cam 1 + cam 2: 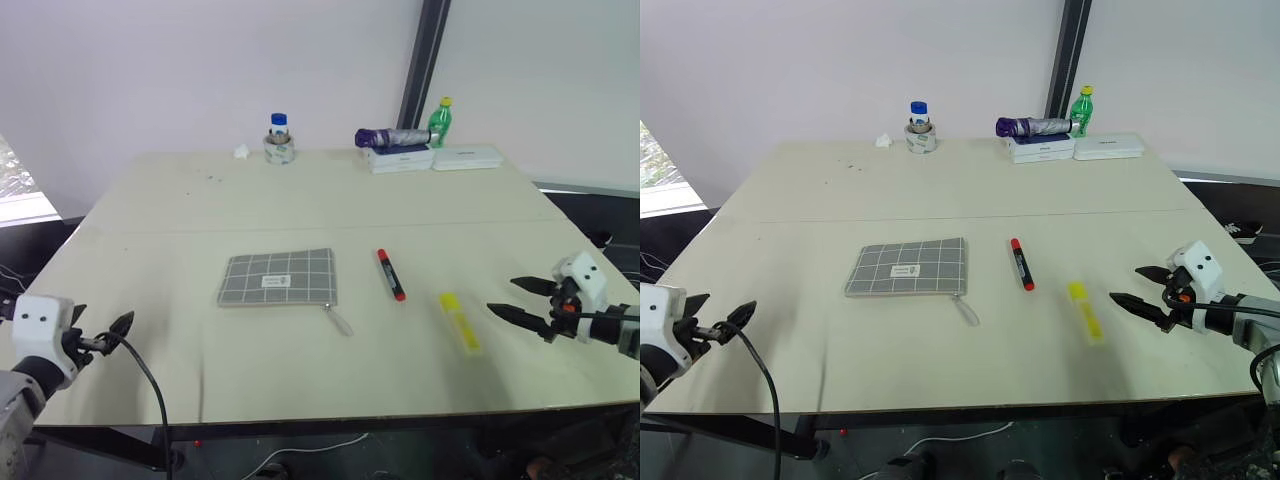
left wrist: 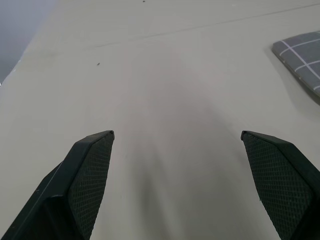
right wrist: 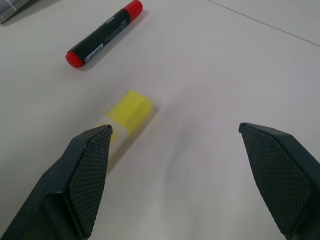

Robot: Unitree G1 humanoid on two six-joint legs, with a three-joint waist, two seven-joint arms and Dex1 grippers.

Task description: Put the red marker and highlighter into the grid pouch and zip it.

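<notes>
The grid pouch lies flat near the table's middle, its zipper pull trailing off its right front corner. The red marker lies just right of the pouch. Further right and nearer the front lies the yellow highlighter. My right gripper hovers open just right of the highlighter, pointing at it; in the right wrist view the highlighter sits by one finger and the marker lies beyond. My left gripper is open over the table's front left, well left of the pouch, whose corner shows in its wrist view.
Along the far edge stand a blue-capped jar on a tape roll, a crumpled tissue, a purple folded umbrella on a white box, a green bottle and another white box. A black cable hangs off the left arm.
</notes>
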